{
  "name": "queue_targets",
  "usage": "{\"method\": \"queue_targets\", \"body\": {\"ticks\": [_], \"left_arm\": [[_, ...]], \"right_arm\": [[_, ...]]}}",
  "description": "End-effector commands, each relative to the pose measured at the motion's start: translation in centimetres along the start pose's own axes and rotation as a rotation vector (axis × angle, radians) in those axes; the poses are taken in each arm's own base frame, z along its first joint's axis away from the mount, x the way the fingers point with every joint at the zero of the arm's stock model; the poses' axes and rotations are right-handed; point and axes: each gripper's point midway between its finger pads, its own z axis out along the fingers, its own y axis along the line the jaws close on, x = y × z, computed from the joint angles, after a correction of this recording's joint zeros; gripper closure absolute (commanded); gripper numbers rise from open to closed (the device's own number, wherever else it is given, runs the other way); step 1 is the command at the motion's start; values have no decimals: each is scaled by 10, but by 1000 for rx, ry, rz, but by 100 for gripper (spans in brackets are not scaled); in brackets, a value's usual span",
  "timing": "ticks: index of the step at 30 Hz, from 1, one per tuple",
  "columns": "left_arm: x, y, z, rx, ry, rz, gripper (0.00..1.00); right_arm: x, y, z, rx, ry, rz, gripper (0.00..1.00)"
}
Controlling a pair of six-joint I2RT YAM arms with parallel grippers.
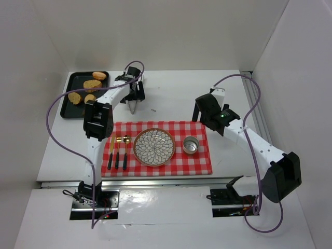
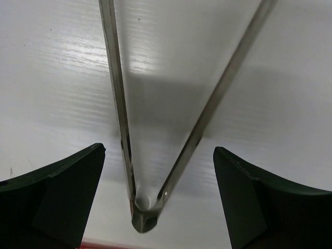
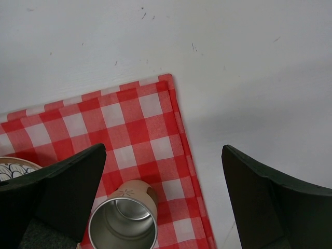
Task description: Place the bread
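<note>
**4 breads on the tray, plate bare**

4 pieces of bread (image 1: 92, 84) lie in the 1 black tray (image 1: 66, 111) at the bench's (image 1: 171, 91) far left corner, well apart from the place setting. On the 1 red checked cloth (image 1: 199, 165) sit 1 patterned plate (image 1: 154, 147) holding nothing, 3 pieces of cutlery (image 1: 118, 151) just left of it, and 1 metal cup (image 3: 123, 220), upright with nothing visible in it. 1 pair of tongs (image 2: 120, 111) lies on the bench beyond the cloth. The left gripper (image 2: 159, 149) hangs spread wide astride the tongs, fingers (image 2: 57, 194) apart from both arms. The right gripper (image 3: 163, 150) is equally wide, holding nothing, above the cloth's far right corner.
</note>
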Motion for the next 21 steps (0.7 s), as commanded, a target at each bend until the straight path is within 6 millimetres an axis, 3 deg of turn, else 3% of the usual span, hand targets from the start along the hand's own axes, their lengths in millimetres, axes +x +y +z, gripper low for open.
{"method": "queue_targets", "body": {"ticks": [1,2,8,12,17,21], "left_arm": [[-10,0,6,10,-3,-43,1],[-10,5,15,-7,1,-48,1],[-36,-4,25,22,-53,-61,4],[-46,-4,38,69,-53,-76,14],[-37,2,46,39,-37,-51,20],[-40,2,37,32,-51,-23,25]], "right_arm": [[-19,11,-3,-23,-50,18,0],[-18,13,0,-21,-48,16,0],[-15,15,8,-10,-30,3,0],[-10,9,11,32,-16,-8,0],[-8,10,13,36,-9,-13,0],[-9,12,13,24,-11,-8,0]]}}
